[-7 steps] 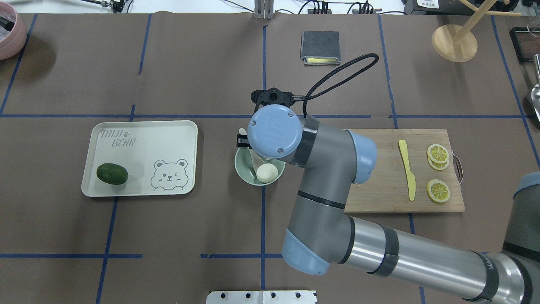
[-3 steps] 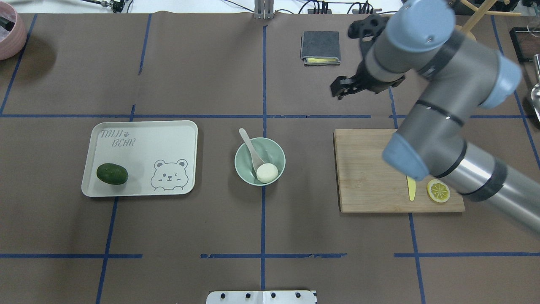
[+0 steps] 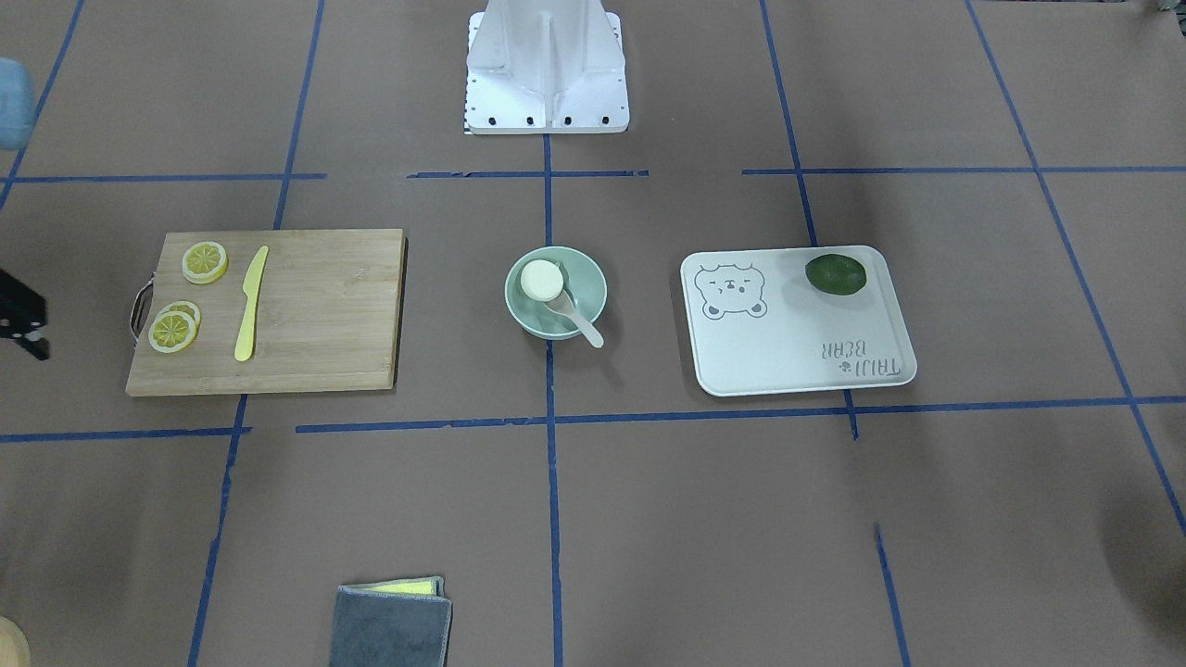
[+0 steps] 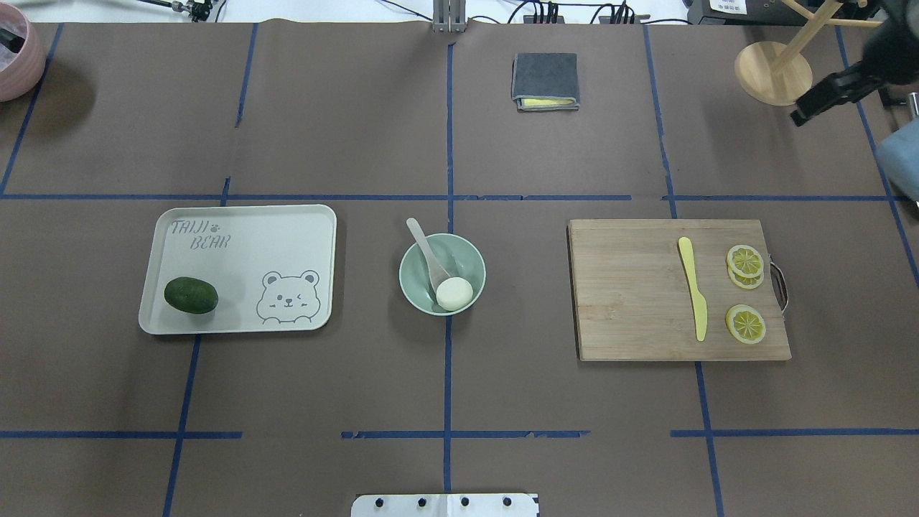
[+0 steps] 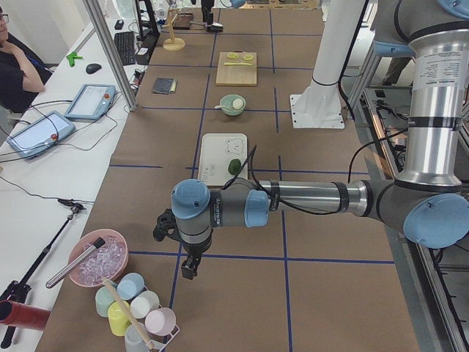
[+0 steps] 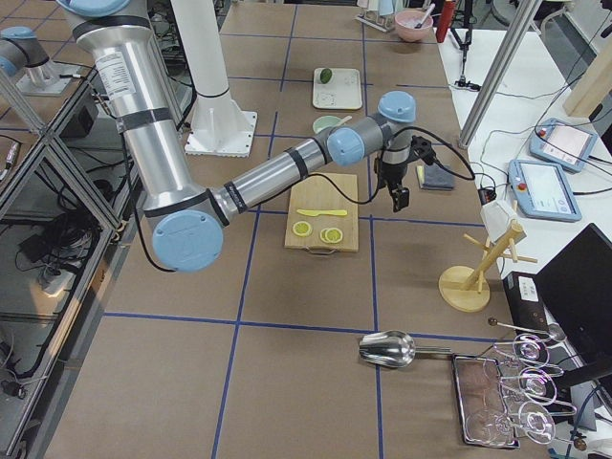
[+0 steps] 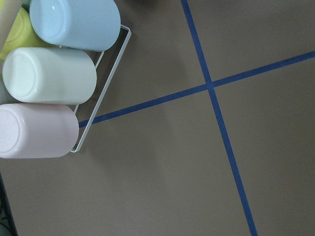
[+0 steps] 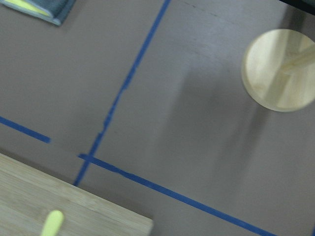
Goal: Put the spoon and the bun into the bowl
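Observation:
The pale mint-green bowl (image 4: 467, 260) (image 3: 586, 280) stands at the table's centre. The white bun (image 4: 454, 294) (image 3: 541, 279) lies inside it. The beige spoon (image 4: 427, 255) (image 3: 579, 320) rests in the bowl with its handle over the rim. My right gripper (image 4: 804, 113) (image 6: 400, 196) is high at the far right back, well away from the bowl, blurred; it is open. My left gripper (image 5: 189, 270) shows only in the exterior left view, near the cup rack, far from the bowl; I cannot tell its state.
A white bear-print tray (image 4: 273, 237) with a dark green fruit (image 4: 190, 295) lies left of the bowl. A wooden board (image 4: 632, 287) with a yellow knife (image 4: 693, 287) and lemon slices (image 4: 745, 260) lies right. A grey cloth (image 4: 546, 79) and a wooden stand (image 4: 773, 72) are at the back.
My right arm has swung from the spoon handle over the bowl to the far right back of the table. Spoon and bun stay in the bowl.

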Controlling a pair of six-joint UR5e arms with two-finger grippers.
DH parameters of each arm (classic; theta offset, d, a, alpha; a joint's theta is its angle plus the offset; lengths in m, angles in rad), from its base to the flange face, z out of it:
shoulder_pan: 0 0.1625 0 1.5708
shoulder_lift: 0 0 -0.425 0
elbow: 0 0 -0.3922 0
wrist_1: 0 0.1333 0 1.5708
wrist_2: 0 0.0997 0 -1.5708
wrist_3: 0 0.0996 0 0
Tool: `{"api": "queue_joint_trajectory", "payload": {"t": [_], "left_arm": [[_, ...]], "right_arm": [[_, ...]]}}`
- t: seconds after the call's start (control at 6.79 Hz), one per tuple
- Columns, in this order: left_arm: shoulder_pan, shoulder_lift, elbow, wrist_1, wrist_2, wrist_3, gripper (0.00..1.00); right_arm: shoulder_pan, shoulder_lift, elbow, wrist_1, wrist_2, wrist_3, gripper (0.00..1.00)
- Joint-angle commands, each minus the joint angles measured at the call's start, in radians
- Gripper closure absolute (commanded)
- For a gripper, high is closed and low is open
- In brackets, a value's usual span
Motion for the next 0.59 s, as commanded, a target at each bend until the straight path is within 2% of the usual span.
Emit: {"api": "queue_joint_trajectory", "payload": {"t": [0.0, 0.29, 0.44], "left_arm": [[0.001, -0.002, -0.003, 0.005, -0.068, -0.089, 0.00], [0.004, -0.002, -0.021, 0.002, -0.068, -0.088, 0.00], [0.006, -0.002, -0.023, 0.002, -0.068, -0.088, 0.00]], "right_arm": [[0.185, -0.161, -0.008, -0.004, 0.039, -0.239, 0.00], [0.245, -0.302, -0.008, 0.009, 0.030, -0.253, 0.00], [0.246, -0.339, -0.009, 0.010, 0.023, -0.253, 0.00]]}}
